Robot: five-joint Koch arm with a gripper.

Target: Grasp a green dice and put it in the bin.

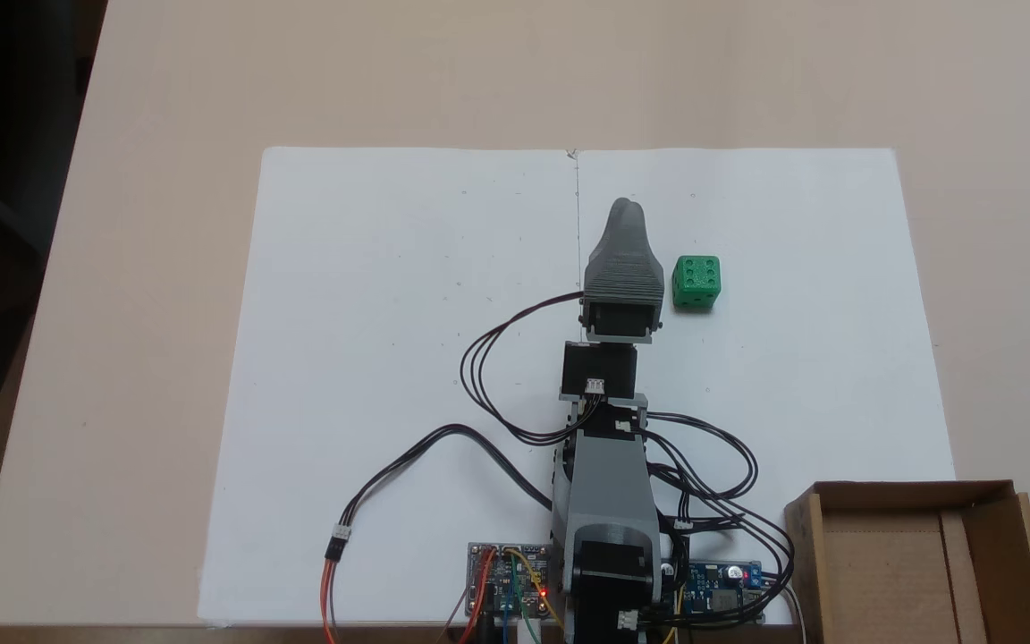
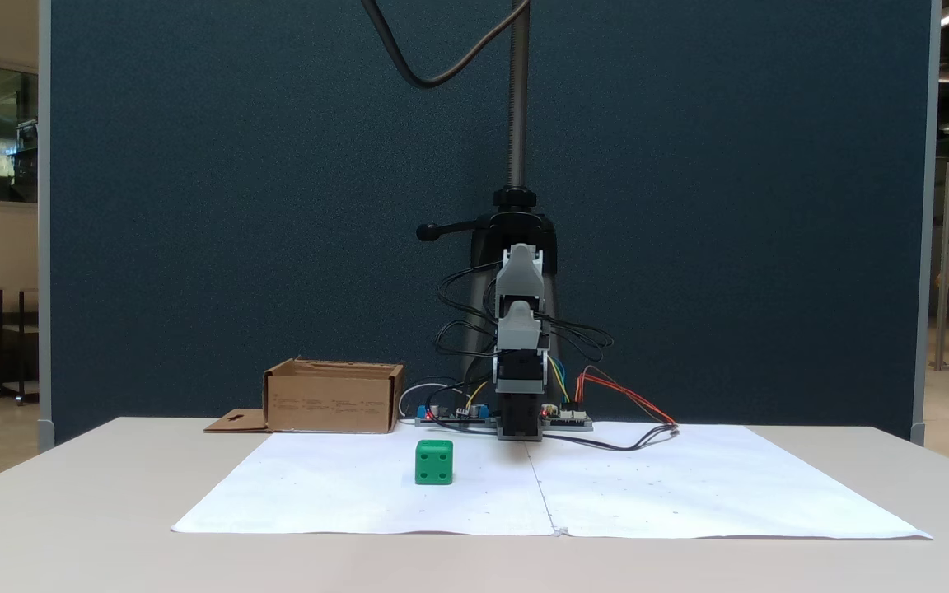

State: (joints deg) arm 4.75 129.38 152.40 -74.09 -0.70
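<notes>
The green dice sits on the white paper, just right of my gripper in a fixed view from above and a small gap away from it. The grey gripper points away from the arm's base, low over the paper, with its jaws part open and nothing between them. From the front, the green dice stands left of the arm. The bin, a brown cardboard box with upright flaps, stands at the lower right by the arm's base, and from the front the bin is at the back left.
White paper sheets cover the middle of the beige table. Circuit boards and looping black cables lie around the arm's base. A camera stand pole rises behind the arm against a dark blue partition.
</notes>
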